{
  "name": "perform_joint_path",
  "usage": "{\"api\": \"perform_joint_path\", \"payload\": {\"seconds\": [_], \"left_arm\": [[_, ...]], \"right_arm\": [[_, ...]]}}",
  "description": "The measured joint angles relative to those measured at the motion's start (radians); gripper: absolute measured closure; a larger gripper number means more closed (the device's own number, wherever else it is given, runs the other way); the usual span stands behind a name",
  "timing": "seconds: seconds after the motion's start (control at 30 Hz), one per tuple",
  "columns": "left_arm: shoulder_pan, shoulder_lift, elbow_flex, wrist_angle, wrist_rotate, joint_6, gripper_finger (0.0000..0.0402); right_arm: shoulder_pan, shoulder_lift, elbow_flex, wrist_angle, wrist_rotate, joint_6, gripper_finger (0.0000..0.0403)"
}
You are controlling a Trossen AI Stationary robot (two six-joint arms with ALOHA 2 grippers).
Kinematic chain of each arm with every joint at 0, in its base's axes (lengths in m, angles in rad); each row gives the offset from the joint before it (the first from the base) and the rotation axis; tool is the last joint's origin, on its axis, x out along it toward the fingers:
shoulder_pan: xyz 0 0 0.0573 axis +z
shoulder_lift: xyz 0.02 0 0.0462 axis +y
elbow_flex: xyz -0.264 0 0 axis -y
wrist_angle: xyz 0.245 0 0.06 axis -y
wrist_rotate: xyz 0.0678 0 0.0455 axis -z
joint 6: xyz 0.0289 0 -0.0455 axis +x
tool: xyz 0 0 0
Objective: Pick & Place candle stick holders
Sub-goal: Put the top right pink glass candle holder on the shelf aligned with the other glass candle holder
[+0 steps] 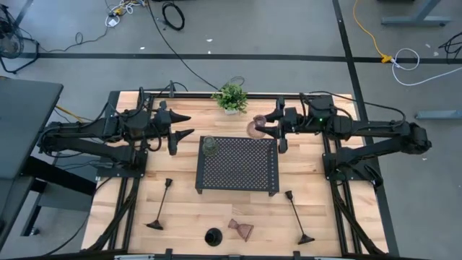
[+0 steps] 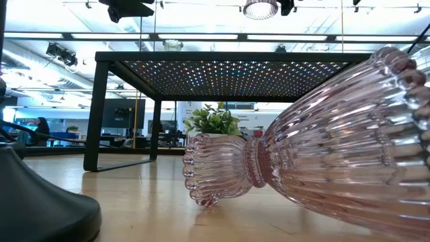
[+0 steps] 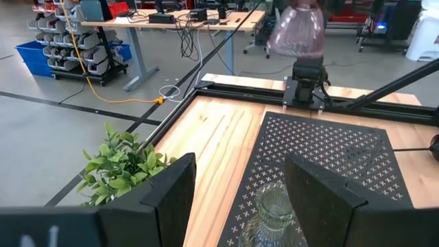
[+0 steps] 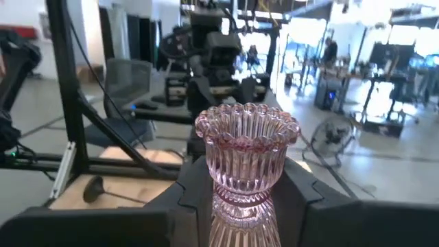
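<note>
My right gripper [image 1: 266,128] is shut on a pinkish glass holder [image 4: 247,154], held in the air off the far right corner of the black perforated tray [image 1: 238,180]. My left gripper [image 1: 186,130] is open beside the tray's far left corner. A greenish glass holder [image 1: 209,146] stands upright on that corner, just ahead of the open fingers in the left wrist view [image 3: 274,209]. Two tall black holders [image 1: 160,206] [image 1: 298,217], a squat black one [image 1: 213,236] and a second pinkish holder [image 1: 242,229] lie on the table near the front edge. My right gripper pinches the pinkish holder's lower half, below its narrow waist [image 4: 240,206], between its two fingers. The fingers come level from the table's right side. The holder stands upright, its fluted cup [image 4: 248,134] above the fingers, lifted clear of table and tray.
A leafy potted plant [image 1: 231,96] stands at the far edge, between the two grippers. The tray stands on legs above the table [image 2: 97,114]. In the low view the lying pinkish holder [image 2: 322,168] fills the foreground, with a black cone base [image 2: 40,202] at its left.
</note>
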Motion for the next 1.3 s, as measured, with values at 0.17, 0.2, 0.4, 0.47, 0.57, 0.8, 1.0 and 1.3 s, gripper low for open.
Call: {"api": "perform_joint_path", "payload": {"seconds": [0.17, 0.2, 0.4, 0.47, 0.57, 0.8, 1.0, 1.3], "left_arm": [[0.000, 0.000, 0.000, -0.005, 0.000, 0.000, 0.0177], [0.000, 0.000, 0.000, -0.005, 0.000, 0.000, 0.0177], [0.000, 0.000, 0.000, -0.005, 0.000, 0.001, 0.0177], [0.000, 0.000, 0.000, -0.005, 0.000, 0.003, 0.0177], [0.000, 0.000, 0.000, -0.006, 0.000, 0.003, 0.0177], [0.000, 0.000, 0.000, -0.010, 0.000, 0.004, 0.0177], [0.000, 0.000, 0.000, -0.010, 0.000, 0.004, 0.0177], [0.000, 0.000, 0.000, -0.011, 0.000, 0.004, 0.0177]], "right_arm": [[0.040, 0.000, -0.098, 0.162, 0.064, 0.010, 0.0302], [0.048, 0.002, -0.115, 0.184, 0.080, 0.011, 0.0302], [0.087, 0.055, -0.175, 0.294, 0.134, 0.037, 0.0303], [0.095, 0.080, -0.176, 0.305, 0.149, 0.038, 0.0303], [0.103, 0.126, -0.175, 0.339, 0.175, 0.038, 0.0303], [0.104, 0.223, -0.175, 0.408, 0.190, 0.045, 0.0303], [0.106, 0.295, -0.175, 0.475, 0.191, 0.058, 0.0303], [0.106, 0.387, -0.175, 0.530, 0.191, 0.081, 0.0303]]}}
